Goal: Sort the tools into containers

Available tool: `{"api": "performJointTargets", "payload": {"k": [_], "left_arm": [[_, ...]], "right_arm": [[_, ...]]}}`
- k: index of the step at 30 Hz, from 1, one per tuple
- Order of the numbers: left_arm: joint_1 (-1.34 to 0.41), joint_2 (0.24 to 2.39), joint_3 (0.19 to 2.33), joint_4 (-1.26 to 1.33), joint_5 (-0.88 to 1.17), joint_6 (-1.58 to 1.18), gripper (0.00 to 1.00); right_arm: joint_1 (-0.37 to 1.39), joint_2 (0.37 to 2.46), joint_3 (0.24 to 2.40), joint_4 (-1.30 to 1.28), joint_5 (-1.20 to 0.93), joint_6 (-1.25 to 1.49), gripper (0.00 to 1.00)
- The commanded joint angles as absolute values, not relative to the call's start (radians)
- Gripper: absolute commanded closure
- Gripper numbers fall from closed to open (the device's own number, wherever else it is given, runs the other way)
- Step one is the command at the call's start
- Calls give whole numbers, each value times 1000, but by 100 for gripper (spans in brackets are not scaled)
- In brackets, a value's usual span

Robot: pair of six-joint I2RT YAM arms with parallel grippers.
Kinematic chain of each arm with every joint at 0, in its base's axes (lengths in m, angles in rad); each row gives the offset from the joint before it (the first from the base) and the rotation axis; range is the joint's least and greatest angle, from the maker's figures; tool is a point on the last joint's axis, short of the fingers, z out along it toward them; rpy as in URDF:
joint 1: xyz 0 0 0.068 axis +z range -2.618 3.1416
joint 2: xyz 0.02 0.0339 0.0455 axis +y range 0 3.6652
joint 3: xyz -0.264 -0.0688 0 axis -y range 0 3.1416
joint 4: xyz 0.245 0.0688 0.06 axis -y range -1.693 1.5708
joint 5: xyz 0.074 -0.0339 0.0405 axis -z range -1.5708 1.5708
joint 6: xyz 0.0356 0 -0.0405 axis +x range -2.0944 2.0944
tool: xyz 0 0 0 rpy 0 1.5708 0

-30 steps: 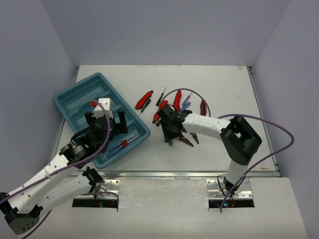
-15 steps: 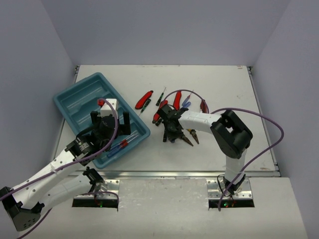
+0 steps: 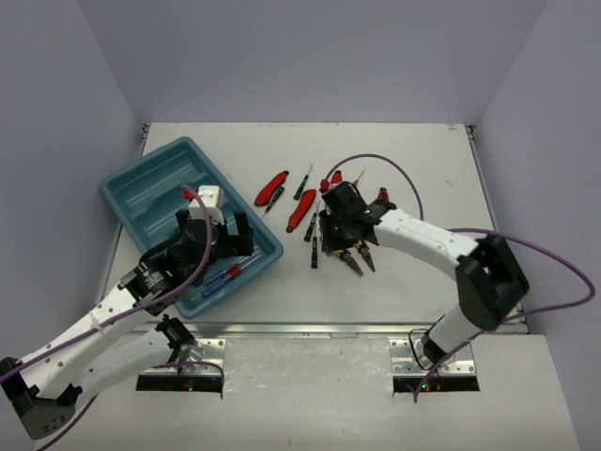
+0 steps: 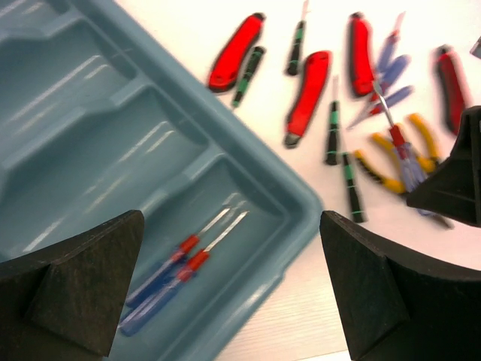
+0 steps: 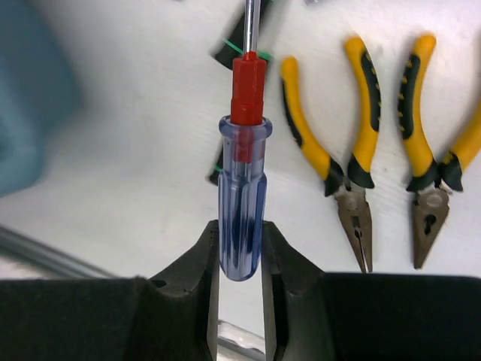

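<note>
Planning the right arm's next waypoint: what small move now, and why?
Probably carry left toward the tray. The right gripper is clamped on a blue-handled screwdriver, and two matching screwdrivers already lie in the tray's end compartment, the one nearest the loose tools.

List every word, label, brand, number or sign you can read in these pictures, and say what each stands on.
No text can be read in any view.
Teal tray: plain plastic, no print shows.
Blue-handled screwdriver: clear handle, no marking shows.
Yellow-handled pliers: no brand or number shows.
Red-handled cutters: blurred, nothing legible.
</note>
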State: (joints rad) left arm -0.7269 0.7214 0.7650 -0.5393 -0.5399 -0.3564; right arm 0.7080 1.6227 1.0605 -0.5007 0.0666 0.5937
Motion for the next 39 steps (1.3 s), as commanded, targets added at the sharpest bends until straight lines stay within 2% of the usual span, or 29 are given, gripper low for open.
{"api": "performJointTargets", "payload": {"k": [1, 5, 9, 13, 16, 20, 21, 23, 25, 26, 28, 29, 30, 31, 32, 33, 34, 35, 37, 39], "left_arm": [[-727, 666, 770, -368, -364, -516, 0], [-727, 634, 674, -112, -165, -613, 0], [-729, 669, 606, 81, -63, -724, 0], [-727, 726, 629, 63, -90, -787, 5], [-727, 768, 622, 141, -33, -812, 21], [-727, 837, 633, 226, 39, -845, 33], [-727, 853, 635, 243, 57, -851, 40], [-727, 869, 634, 298, 104, -853, 63], [-727, 883, 637, 333, 141, -844, 93], [-727, 890, 642, 341, 158, -835, 100], [-727, 899, 658, 313, 178, -813, 100], [-727, 902, 670, 280, 170, -788, 100], [-727, 908, 705, 214, 136, -745, 100], [-727, 916, 763, 125, 91, -698, 100], [-727, 929, 816, -40, -7, -615, 100], [-727, 958, 890, -197, -117, -532, 100], [-727, 998, 982, -318, -217, -464, 100], [-727, 1002, 991, -408, -227, -457, 100], [-726, 1080, 1081, -597, -535, -327, 100], [-727, 1117, 1083, -720, -710, -259, 100]], "right_arm": [[697, 1441, 1007, -322, -159, 566, 100], [697, 1372, 972, -181, -431, 566, 100], [703, 1272, 888, -21, -548, 620, 100], [706, 1181, 862, 40, -577, 629, 100], [709, 1160, 864, 48, -646, 624, 100], [711, 1154, 850, 97, -679, 648, 100], [712, 1152, 850, 104, -686, 652, 100], [712, 1149, 852, 106, -688, 651, 100], [712, 1147, 857, 99, -674, 646, 100], [712, 1144, 859, 92, -658, 644, 100], [711, 1143, 864, 75, -622, 641, 100], [710, 1144, 866, 63, -604, 639, 96], [709, 1144, 873, 36, -570, 632, 80], [706, 1142, 887, -3, -522, 619, 52], [704, 1130, 895, -82, -471, 606, 18], [698, 1112, 899, -157, -381, 589, 2], [690, 1093, 902, -215, -263, 569, 1], [689, 1091, 898, -255, -252, 555, 1], [641, 1006, 872, -350, -66, 516, 1], [618, 952, 853, -460, 110, 501, 1]]}}
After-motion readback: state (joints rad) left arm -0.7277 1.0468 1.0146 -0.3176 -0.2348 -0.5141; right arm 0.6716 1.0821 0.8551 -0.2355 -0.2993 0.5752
